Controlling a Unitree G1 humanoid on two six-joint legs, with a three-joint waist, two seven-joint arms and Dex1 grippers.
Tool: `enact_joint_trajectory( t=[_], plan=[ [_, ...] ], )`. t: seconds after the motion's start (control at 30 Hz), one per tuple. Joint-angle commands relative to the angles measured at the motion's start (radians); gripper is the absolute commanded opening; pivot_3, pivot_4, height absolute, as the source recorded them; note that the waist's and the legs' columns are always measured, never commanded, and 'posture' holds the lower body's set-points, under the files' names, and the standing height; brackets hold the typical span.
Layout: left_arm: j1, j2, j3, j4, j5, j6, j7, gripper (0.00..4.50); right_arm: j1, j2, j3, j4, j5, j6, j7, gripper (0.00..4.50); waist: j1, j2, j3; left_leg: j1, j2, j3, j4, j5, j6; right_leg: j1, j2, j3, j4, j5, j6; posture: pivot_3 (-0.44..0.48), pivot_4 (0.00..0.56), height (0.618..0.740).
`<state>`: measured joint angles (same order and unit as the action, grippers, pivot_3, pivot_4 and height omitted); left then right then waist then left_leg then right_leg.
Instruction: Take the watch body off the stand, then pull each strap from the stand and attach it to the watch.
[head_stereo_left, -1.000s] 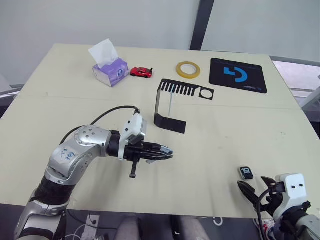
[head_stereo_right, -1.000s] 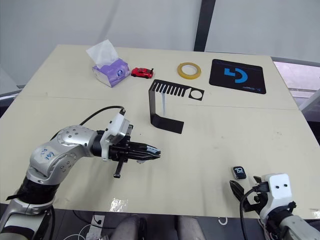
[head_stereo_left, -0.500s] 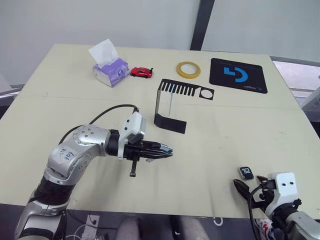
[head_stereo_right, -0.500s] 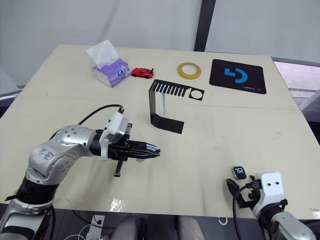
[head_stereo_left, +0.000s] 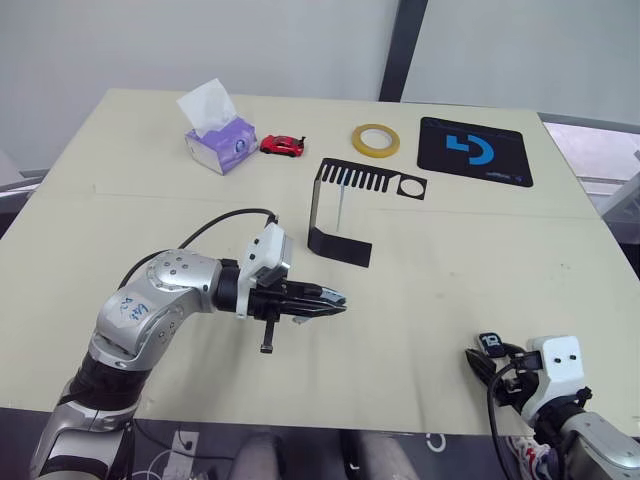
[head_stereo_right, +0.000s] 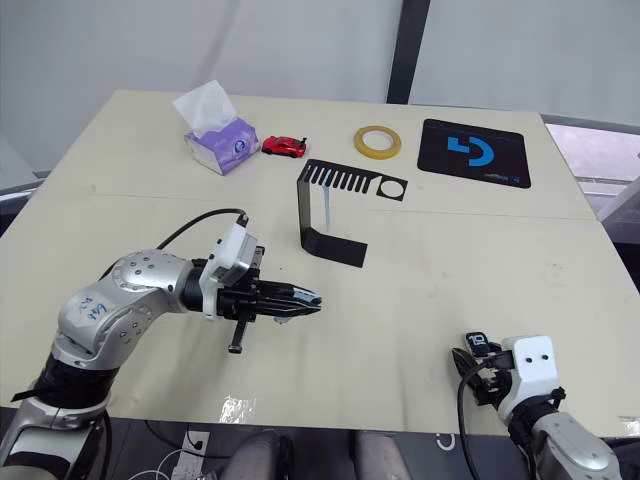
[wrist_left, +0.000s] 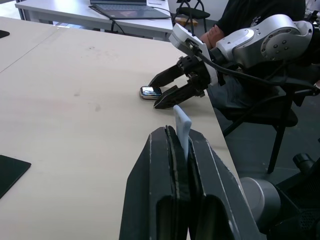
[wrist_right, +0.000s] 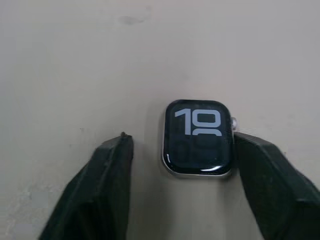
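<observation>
- Nearest, at the table's near right edge, the small rounded-square watch body with a black screen and silvery rim (wrist_right: 199, 138) lies flat, screen up, off the stand already.
- The right gripper (wrist_right: 182, 155) straddles it with fingers spread wide. One finger touches the crown side of the case, or nearly so; the other stands clear of the opposite side with bare table between.
- So the case sits off-centre in the gap, towards one finger. I judge a plain closing would push it sideways before it is pinched, so centring matters first.
- The right arm is far the nearer to the case; the left is well apart, near the table's middle.
- Further in, the left gripper (head_stereo_left: 335, 300) is closed on a thin pale blue-grey strap (wrist_left: 182, 126), whose end sticks out past the fingertips. Its long axis runs along the fingers, pointing right towards the watch body.
- The coming join likely turns on this: the strap's free end must line up with the case's slot, once the case is lifted.
- Beyond, mid-table, the black bent sheet-metal stand (head_stereo_left: 343, 211) holds a second pale strap (head_stereo_left: 342, 206) hanging from its slotted top plate.
- Farthest lie a purple tissue box (head_stereo_left: 221, 140), a red toy car (head_stereo_left: 282, 145), a yellow tape roll (head_stereo_left: 375, 140) and a black mouse pad with blue logo (head_stereo_left: 475, 150).
</observation>
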<state>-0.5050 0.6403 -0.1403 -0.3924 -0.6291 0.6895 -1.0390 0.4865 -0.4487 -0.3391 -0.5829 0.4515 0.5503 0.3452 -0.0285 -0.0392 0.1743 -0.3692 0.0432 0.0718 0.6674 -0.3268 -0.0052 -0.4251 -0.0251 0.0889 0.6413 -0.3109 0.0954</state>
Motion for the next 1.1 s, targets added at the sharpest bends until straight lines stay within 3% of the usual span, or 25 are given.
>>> enact_joint_trajectory(
  t=[0.03, 0.23, 0.4, 0.53, 0.63, 0.83, 1.1],
  plan=[
    [-0.007, -0.004, 0.011, -0.038, -0.013, -0.009, 0.002, 0.00, 0.005, 0.011, -0.017, 0.020, -0.024, 0.014, -0.027, 1.67, 0.000, -0.001, 0.000, 0.000, 0.000, 0.000, 0.000, 0.000, 0.000, 0.000, 0.000, 0.000, 0.000, 0.000, 0.000, 0.000, 0.150, 0.738],
    [0.020, 0.009, 0.011, -0.044, -0.003, -0.018, -0.001, 0.00, -0.010, -0.010, -0.045, -0.048, -0.016, 0.042, -0.037, 1.53, 0.000, -0.001, -0.001, 0.000, 0.000, 0.000, 0.000, 0.000, 0.000, 0.000, 0.000, 0.000, 0.001, 0.000, 0.000, 0.000, 0.150, 0.738],
    [0.043, 0.029, -0.021, -0.009, 0.111, -0.109, 0.007, 0.00, -0.069, -0.113, -0.067, -0.152, 0.081, 0.153, 0.030, 1.53, -0.002, 0.000, 0.000, 0.000, 0.000, 0.000, 0.000, 0.000, 0.000, -0.001, 0.000, 0.000, 0.002, 0.000, 0.000, 0.000, 0.150, 0.738],
    [0.027, 0.028, -0.059, 0.078, 0.247, -0.233, 0.026, 0.00, -0.216, -0.220, -0.046, -0.182, 0.231, 0.312, 0.082, 1.53, -0.003, 0.000, 0.000, 0.001, -0.001, 0.000, 0.001, 0.000, 0.000, -0.001, 0.001, 0.001, 0.002, 0.000, 0.000, 0.000, 0.150, 0.738],
    [-0.002, 0.026, -0.087, 0.160, 0.376, -0.388, 0.046, 0.00, -0.427, -0.264, 0.028, -0.145, 0.372, 0.478, 0.084, 1.53, -0.003, 0.000, 0.000, 0.001, 0.000, 0.000, 0.001, 0.000, 0.000, -0.001, 0.001, 0.001, 0.002, 0.000, 0.000, 0.000, 0.150, 0.738],
    [-0.005, -0.002, -0.081, 0.291, 0.503, -0.723, 0.066, 0.00, -0.731, -0.178, 0.163, -0.041, 0.497, 0.661, 0.008, 1.53, 0.000, 0.000, 0.000, -0.002, 0.000, -0.001, 0.001, 0.001, 0.001, -0.002, 0.000, 0.000, 0.002, 0.000, 0.000, 0.000, 0.150, 0.738],
    [-0.010, -0.048, -0.057, 0.494, 0.578, -1.054, 0.104, 0.00, -0.910, -0.025, 0.275, 0.099, 0.484, 0.746, -0.074, 1.53, 0.000, 0.000, 0.000, -0.003, 0.000, 0.000, 0.001, 0.000, 0.001, -0.003, -0.002, -0.002, 0.003, 0.000, 0.000, 0.000, 0.150, 0.738]
  ],
)
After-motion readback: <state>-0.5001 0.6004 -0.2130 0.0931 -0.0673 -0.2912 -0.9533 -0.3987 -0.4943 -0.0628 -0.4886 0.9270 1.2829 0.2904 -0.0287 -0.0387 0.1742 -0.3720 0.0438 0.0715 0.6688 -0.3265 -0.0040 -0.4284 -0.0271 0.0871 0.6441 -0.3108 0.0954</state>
